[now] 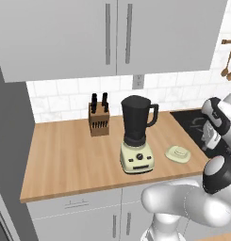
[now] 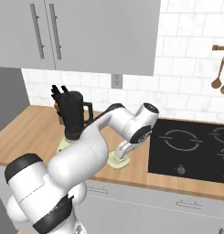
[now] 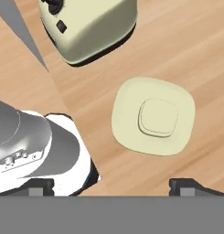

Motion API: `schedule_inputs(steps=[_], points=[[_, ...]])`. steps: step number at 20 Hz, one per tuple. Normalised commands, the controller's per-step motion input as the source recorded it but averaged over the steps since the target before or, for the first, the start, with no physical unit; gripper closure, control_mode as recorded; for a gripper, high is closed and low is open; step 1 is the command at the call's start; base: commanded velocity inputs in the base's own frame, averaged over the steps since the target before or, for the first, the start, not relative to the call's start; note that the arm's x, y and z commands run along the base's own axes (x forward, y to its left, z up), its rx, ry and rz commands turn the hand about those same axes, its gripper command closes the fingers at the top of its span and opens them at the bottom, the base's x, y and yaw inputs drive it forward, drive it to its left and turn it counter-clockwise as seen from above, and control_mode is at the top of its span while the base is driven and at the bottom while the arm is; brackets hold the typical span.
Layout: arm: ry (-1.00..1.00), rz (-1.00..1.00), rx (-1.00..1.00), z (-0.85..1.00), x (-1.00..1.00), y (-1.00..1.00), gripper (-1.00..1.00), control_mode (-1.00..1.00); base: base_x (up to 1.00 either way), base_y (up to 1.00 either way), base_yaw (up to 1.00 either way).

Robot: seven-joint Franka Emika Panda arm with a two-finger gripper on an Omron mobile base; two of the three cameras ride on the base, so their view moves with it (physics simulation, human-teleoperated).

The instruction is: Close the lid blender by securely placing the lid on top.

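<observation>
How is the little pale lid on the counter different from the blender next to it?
The blender stands tall and upright; the lid lies low and flat on the wooden counter. The blender's jar is near-black, while the lid is pale cream all over. The blender's mouth is open, with the lid apart beside it. They share the cream colour of the blender's base.

We're looking at a home kitchen: a wooden counter [image 1: 65, 155] is running under grey cabinets [image 1: 112, 33], white tiles [image 2: 186, 77] are backing it, a black hob [image 2: 195, 146] is sitting right, wooden spoons [image 2: 218, 77] are hanging far right.
</observation>
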Motion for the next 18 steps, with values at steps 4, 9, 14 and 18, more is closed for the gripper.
schedule_inputs(steps=[4, 9, 14, 18], points=[[-0.07, 0.04, 0.10, -0.27, 0.07, 0.00, -1.00, -1.00, 0.00, 0.00, 0.00], [-0.08, 0.00, 0.09, -0.16, 0.04, 0.04, -1.00, -1.00, 0.00, 0.00, 0.00], [-0.09, 0.00, 0.02, -0.07, 0.01, 0.12, -1.00, -1.00, 0.00, 0.00, 0.00], [-0.09, 0.00, 0.00, -0.11, 0.07, 0.22, -1.00, -1.00, 0.00, 0.00, 0.00]])
